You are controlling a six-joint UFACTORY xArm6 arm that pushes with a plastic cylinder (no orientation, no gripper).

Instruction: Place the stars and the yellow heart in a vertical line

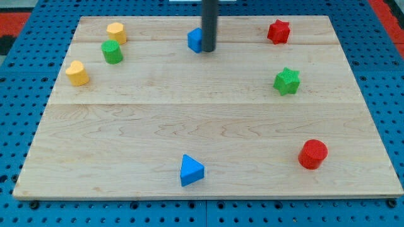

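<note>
A red star (278, 31) sits near the view's top right. A green star (287, 81) lies below it on the right side. A yellow heart (77, 73) sits at the left edge of the board. My tip (207, 49) is at the top middle, touching the right side of a blue block (195, 40) whose shape is partly hidden by the rod. The tip is far from both stars and the heart.
A yellow hexagonal block (116, 32) and a green cylinder-like block (112, 52) sit at the top left. A blue triangle (190, 170) lies at the bottom middle. A red cylinder (312, 154) sits at the bottom right. The wooden board (208, 120) rests on a blue pegboard.
</note>
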